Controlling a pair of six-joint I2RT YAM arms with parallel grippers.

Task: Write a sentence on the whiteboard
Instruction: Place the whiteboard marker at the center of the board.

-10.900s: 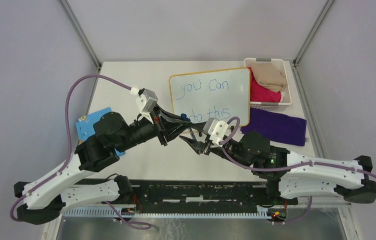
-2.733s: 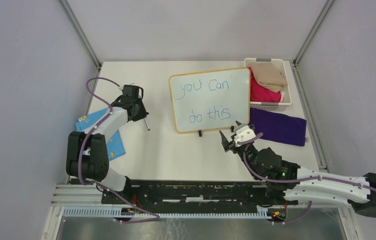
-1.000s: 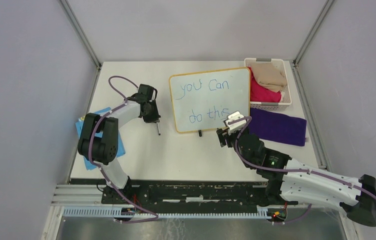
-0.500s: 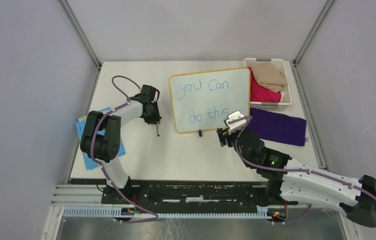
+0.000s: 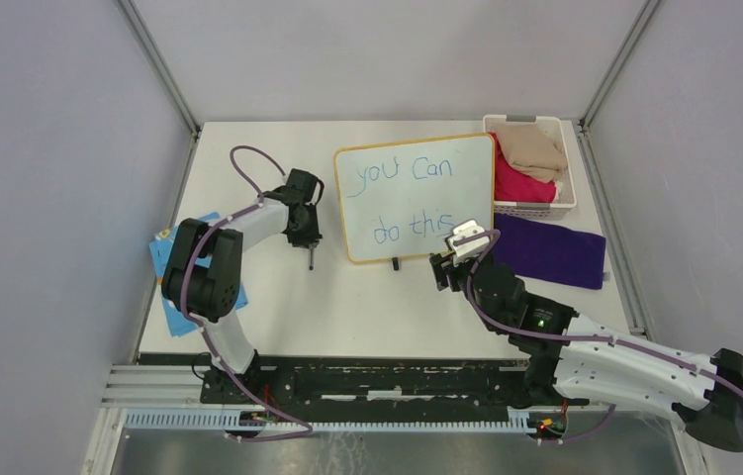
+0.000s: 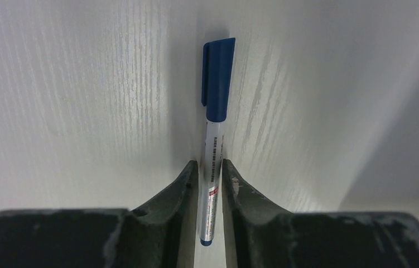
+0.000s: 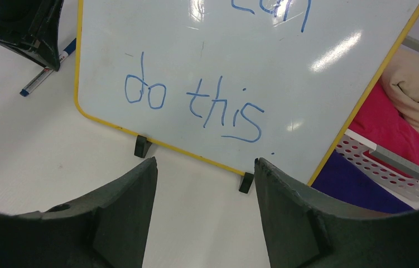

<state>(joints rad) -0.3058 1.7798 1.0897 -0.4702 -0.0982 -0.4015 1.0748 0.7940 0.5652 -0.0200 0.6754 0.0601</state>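
The whiteboard [image 5: 415, 198] stands tilted on two black feet at the middle back of the table. The sentence [image 5: 412, 173], "you Can do this", is in blue on it. In the right wrist view the whiteboard [image 7: 224, 56] shows "do this" [image 7: 196, 103]. A capped blue marker [image 6: 213, 139] lies on the table left of the board. My left gripper [image 6: 210, 163] straddles its barrel, jaws slightly open with thin gaps at the sides. From above, that gripper [image 5: 308, 242] points down at the marker [image 5: 312, 257]. My right gripper [image 5: 441, 272] hovers open and empty before the board's lower right foot.
A white basket [image 5: 530, 208] of folded beige and pink cloths stands at the back right. A purple cloth [image 5: 550, 252] lies in front of it. A blue patterned cloth [image 5: 174, 262] lies at the left edge beside my left arm.
My left gripper's jaws have eased apart around the marker, which now rests on the table. The left wrist has moved far down and to the left. The right arm has moved down and to the right.
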